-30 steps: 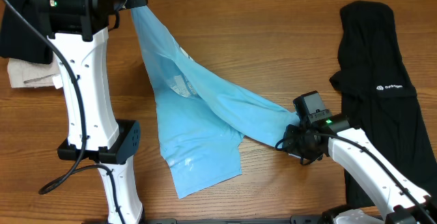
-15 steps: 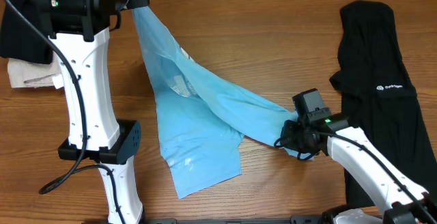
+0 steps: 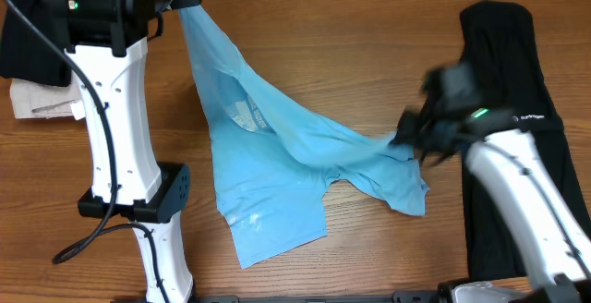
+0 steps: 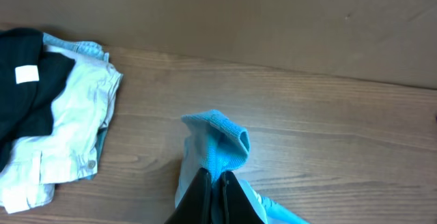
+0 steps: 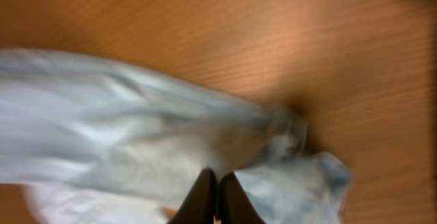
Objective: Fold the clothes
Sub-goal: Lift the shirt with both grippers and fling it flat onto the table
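Observation:
The light blue T-shirt (image 3: 268,174) is held up stretched over the table, its lower part trailing on it, its printed lettering (image 3: 247,115) showing near the middle. My left gripper (image 3: 187,6) is shut on one end of the shirt at the back left; the wrist view shows a blue fold (image 4: 222,145) bunched above the closed fingers (image 4: 216,183). My right gripper (image 3: 406,137) is shut on the other end of the shirt (image 5: 136,149), blurred by motion, next to the long black garment (image 3: 512,127) with a small white logo (image 3: 528,116).
A pile of dark and pale clothes (image 3: 32,63) sits at the far left edge and also shows in the left wrist view (image 4: 48,121). The left arm's white base (image 3: 138,192) stands left of the shirt. A brown wall (image 4: 273,19) rises behind the table.
My right gripper has swung up and to the right with the shirt end in it, pulling the shirt wider; a flap now hangs down below it. The left gripper has not moved.

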Controlling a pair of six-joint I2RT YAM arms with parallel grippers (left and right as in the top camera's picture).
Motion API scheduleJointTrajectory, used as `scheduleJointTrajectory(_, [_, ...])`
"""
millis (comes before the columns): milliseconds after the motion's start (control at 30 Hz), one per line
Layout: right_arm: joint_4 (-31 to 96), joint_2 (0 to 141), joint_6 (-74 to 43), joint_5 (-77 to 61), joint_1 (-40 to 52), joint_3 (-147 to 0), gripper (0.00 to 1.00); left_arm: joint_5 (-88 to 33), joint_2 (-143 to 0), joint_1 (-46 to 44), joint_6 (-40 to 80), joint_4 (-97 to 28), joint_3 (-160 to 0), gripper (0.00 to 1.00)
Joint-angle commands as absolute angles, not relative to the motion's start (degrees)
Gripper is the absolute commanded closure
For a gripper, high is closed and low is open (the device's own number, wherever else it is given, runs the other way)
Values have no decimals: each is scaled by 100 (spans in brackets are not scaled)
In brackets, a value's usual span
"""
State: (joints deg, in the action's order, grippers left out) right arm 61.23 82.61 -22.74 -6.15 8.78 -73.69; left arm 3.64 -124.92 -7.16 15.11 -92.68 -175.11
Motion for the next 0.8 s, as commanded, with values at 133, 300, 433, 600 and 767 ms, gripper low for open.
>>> scheduleJointTrajectory(133, [7762,7961,-1347,-475,244,-10912,96,602,-10890,-746,1625,-9203,-17651,96])
scheduleJointTrajectory(300, [8799,7959,-1184,-390,119,-12752,96,725,-9848,-746,1678,-9041,-17651,96])
scheduleJointTrajectory(433, [9450,7841,-1168,-305,121,-13909,96,1223,-9019,-746,1678,-8967,-17651,96])
scheduleJointTrajectory(600, [9699,7273,-1179,-301,121,-14859,96,1459,-8031,-746,1673,-8683,-17648,96])
scheduleJointTrajectory(767, [9703,6698,-1216,-196,121,-15207,96,1697,-7594,-746,1651,-8652,-17646,96])
